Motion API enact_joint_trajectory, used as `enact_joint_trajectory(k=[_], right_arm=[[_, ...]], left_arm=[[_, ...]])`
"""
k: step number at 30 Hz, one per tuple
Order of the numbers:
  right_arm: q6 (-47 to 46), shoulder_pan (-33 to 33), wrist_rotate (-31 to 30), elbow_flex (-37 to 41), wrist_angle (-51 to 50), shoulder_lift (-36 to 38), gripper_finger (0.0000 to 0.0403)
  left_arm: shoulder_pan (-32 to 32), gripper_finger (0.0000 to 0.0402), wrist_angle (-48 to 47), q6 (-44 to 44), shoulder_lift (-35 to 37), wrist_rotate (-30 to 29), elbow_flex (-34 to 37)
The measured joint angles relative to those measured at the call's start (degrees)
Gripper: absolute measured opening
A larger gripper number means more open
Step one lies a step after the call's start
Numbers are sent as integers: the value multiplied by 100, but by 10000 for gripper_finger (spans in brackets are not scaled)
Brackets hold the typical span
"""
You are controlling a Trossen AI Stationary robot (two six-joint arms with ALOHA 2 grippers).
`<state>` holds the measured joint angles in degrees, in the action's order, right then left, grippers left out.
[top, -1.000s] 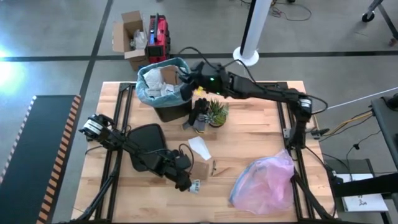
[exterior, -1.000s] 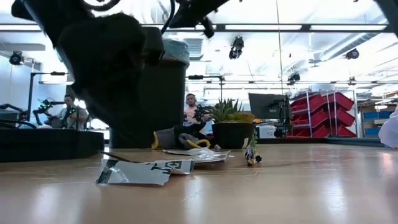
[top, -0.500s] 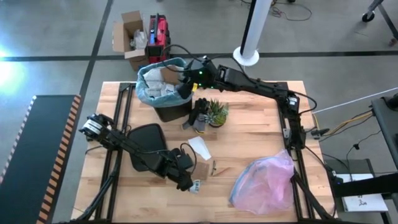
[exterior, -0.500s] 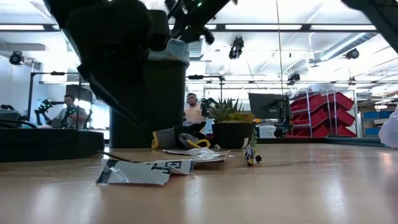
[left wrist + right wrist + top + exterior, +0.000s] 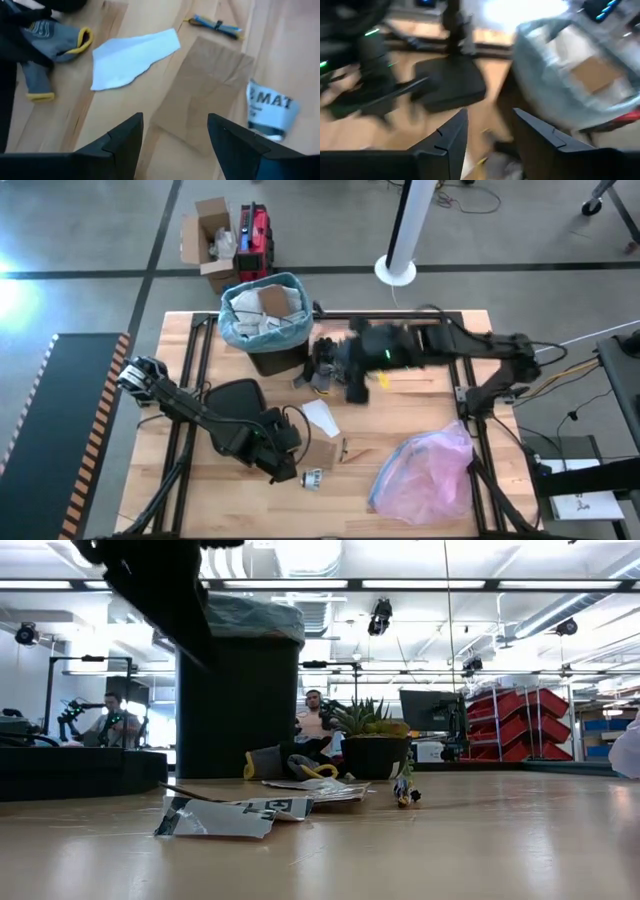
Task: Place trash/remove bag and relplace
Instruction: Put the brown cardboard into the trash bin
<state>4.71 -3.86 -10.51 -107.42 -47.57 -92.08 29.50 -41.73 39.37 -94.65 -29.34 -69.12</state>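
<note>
The black bin point(image 5: 268, 352) stands at the table's far left. The light blue-teal bag point(image 5: 238, 330) lines it, folded over its rim and holding crumpled paper trash point(image 5: 265, 308). On the table lie more trash: a white sheet point(image 5: 135, 55), a brown paper piece point(image 5: 205, 100) and a printed scrap point(image 5: 270, 107). My left gripper point(image 5: 172, 135) hovers open above the brown piece, touching nothing. My right gripper point(image 5: 490, 135) is open and holds nothing; it hangs blurred over the table's middle point(image 5: 352, 385), right of the bin.
A pinkish plastic bag point(image 5: 425, 470) lies near the right front corner. A small potted plant point(image 5: 370, 735) and grey gloves point(image 5: 320, 375) sit beside the bin, partly under my right arm. A flat black shape point(image 5: 235, 405) lies under my left arm.
My right gripper has left the bin's rim and swung fast toward the table's right and near side, ending above the plant. My left gripper has risen off the table by the printed scrap and drawn slightly left. The trash pieces lie where they were.
</note>
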Motion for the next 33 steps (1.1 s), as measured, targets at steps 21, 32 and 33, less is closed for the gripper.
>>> enact_joint_trajectory(k=[21,32,33], right_arm=[[-443,-2353,-288,2812,1013,-1597,193],[1187,-2322,-1026,2844,1931,-2051,190],[1344,-2321,-1024,2869,1959,-2051,190]], left_arm=[[-29,171,1329,-118,-1299,254,746],[-25,171,1354,-154,-1387,354,756],[-26,171,1362,-158,-1390,354,760]])
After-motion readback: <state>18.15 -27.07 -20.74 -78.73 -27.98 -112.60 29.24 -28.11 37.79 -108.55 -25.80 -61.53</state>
